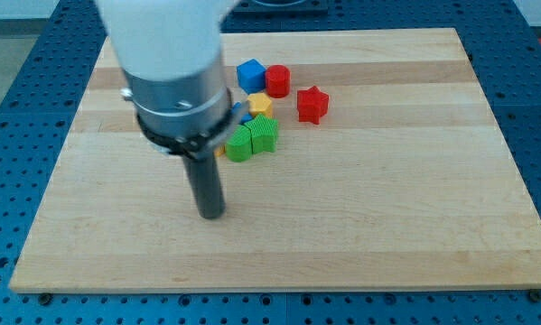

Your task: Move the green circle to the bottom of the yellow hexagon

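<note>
Rod tip [212,215] down on bare wooden board [387,226], no claw fitted, nothing held. Below-left of the block cluster, apart from it. Green circle [265,134] touching a second green block [239,144], just beneath yellow hexagon [260,105]. Blue block [250,74], red cylinder [277,80] above; red star [312,105] right.

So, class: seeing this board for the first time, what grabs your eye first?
The big white and grey arm fills the view's upper left, its dark rod ending at my tip on bare wood. Above and right of my tip huddle small blocks: two green ones, yellow, a blue cube, a red cylinder and a red star.
</note>
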{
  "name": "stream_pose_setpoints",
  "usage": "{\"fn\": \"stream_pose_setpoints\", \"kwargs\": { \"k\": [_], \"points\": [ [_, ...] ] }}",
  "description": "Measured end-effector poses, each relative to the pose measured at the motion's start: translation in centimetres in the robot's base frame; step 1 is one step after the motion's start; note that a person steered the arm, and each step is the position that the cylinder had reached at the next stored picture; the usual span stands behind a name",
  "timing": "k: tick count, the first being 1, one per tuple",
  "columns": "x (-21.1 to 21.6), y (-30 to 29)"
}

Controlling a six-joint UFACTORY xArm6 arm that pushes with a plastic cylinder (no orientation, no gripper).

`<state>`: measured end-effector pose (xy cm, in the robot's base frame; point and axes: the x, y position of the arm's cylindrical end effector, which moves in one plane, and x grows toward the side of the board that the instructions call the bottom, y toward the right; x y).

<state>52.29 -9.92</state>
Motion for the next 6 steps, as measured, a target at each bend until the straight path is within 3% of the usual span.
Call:
{"fn": "stream_pose_setpoints", "kwargs": {
  "k": [1,4,6],
  "points": [
    [-5.4,-0.1],
    [-9.2,3.0],
    [-9.1,3.0]
  ]
}}
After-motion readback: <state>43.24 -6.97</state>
